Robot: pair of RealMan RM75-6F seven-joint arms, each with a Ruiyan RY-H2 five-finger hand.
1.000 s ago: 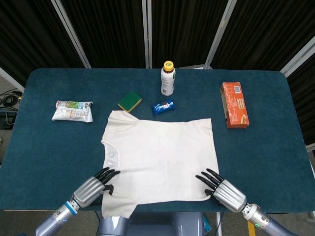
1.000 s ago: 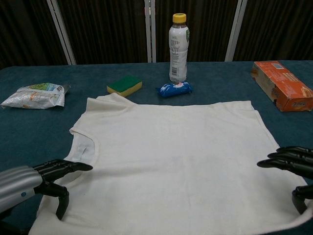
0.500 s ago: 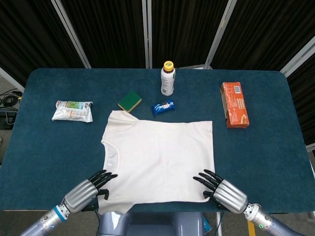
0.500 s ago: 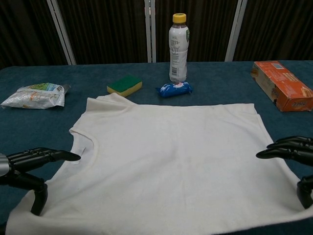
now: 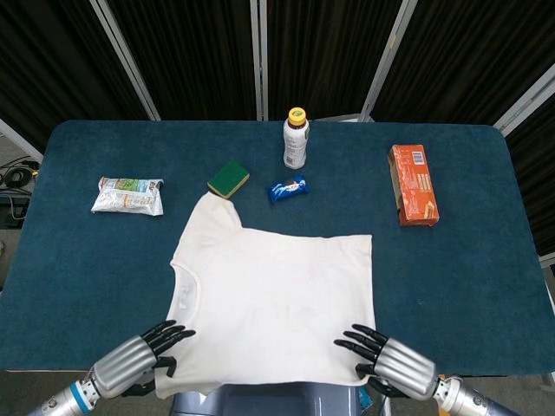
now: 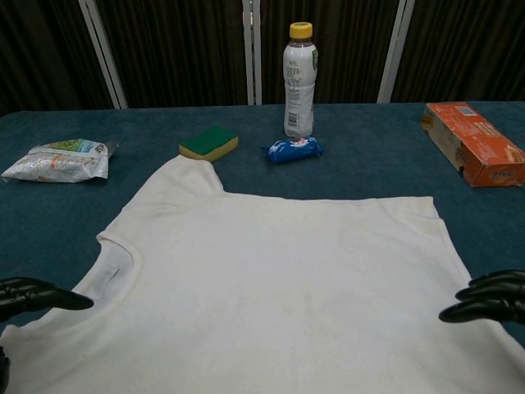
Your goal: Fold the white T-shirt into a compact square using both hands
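We see a white T-shirt lying partly on a dark blue table, its near edge by our hands past the table's front edge. One sleeve reaches up to the far left, its tip touching a green and yellow sponge.

Our left hand sits at the shirt's near left corner, fingers stretched over the cloth and thumb below its edge; we cannot tell whether it is pinching the fabric. Our right hand sits at the near right corner in the same pose, fingertips on the cloth, and its grip is equally unclear.

Beyond the shirt's far edge, a blue snack packet lies near, and a white bottle with a yellow cap stands further back. A silver and green bag lies well apart on the left, an orange box on the right. Bare blue table flanks the shirt on both sides.
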